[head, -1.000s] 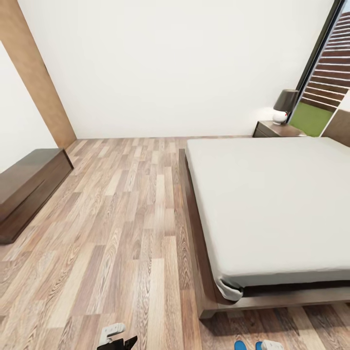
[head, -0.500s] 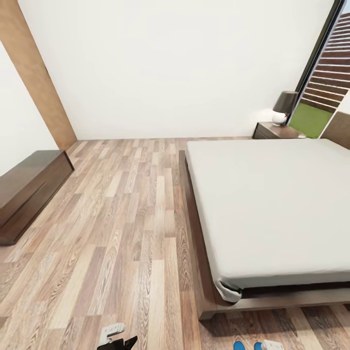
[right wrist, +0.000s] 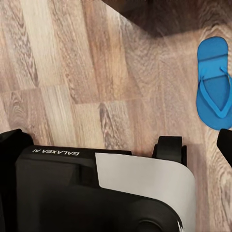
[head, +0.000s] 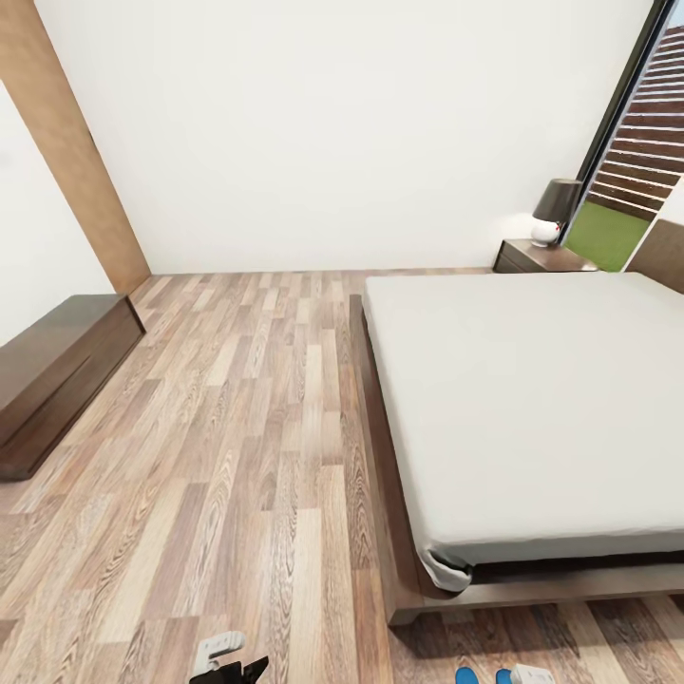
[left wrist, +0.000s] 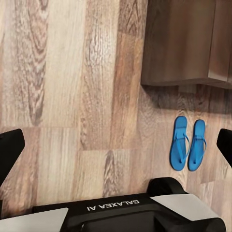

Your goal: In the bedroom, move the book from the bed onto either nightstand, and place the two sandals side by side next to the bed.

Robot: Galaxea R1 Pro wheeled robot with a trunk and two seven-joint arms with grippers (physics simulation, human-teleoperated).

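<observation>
The bed (head: 532, 408) is filling the right of the head view, its off-white mattress lying bare with no book on the part that is showing. A nightstand (head: 541, 257) is standing beyond its far corner (a lamp (head: 554, 211) is sitting on it). The two blue sandals (left wrist: 187, 144) are lying side by side on the plank floor (head: 237, 427) just beside the bed's frame, so that half is looking done. Both arms' jaws are standing wide apart, holding nothing, as far as the dark tips at the wrist views' edges are showing. Whether the book is moved I cannot tell.
</observation>
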